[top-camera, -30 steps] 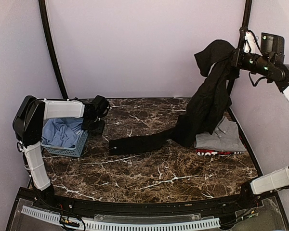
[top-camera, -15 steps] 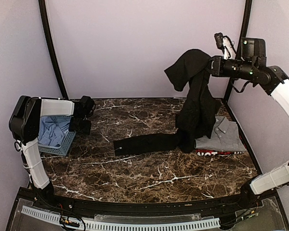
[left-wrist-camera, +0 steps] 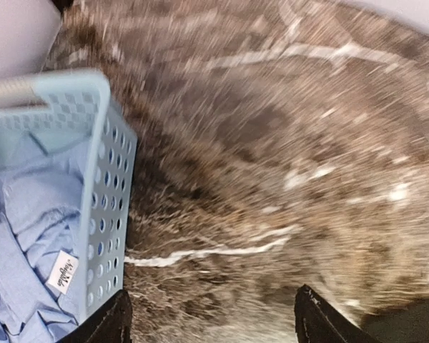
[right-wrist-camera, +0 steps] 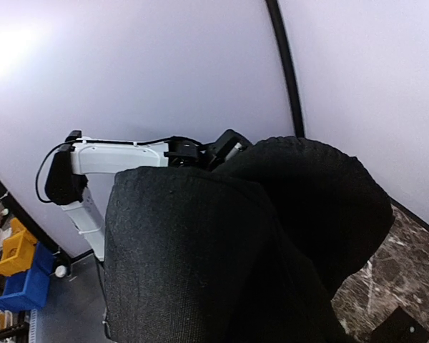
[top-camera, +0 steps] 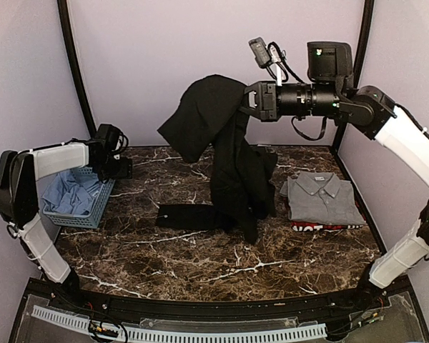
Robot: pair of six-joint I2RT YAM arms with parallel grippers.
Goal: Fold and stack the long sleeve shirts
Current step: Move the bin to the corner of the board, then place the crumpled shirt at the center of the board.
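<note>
At the right of the table (top-camera: 236, 264), a neat pile of two: grey shirt (top-camera: 322, 196) folded, collar up, on top of the red-edged shirt (top-camera: 311, 226) (only its lettered edge showing). Looks like two of three done. High over the middle, black shirt (top-camera: 229, 157) hanging unfolded from the right gripper (top-camera: 249, 100), clamped tight on the cloth, one sleeve trailing across the marble. Beside the basket (top-camera: 104, 196) at the far left, left gripper (left-wrist-camera: 213, 314) with fingers spread apart, gripping nothing. Left to do, by the look of it: lay the black one flat, fold it, set it on the pile. Blue cloth (top-camera: 68, 196) in the basket possibly to come too; cannot tell what it is.
</note>
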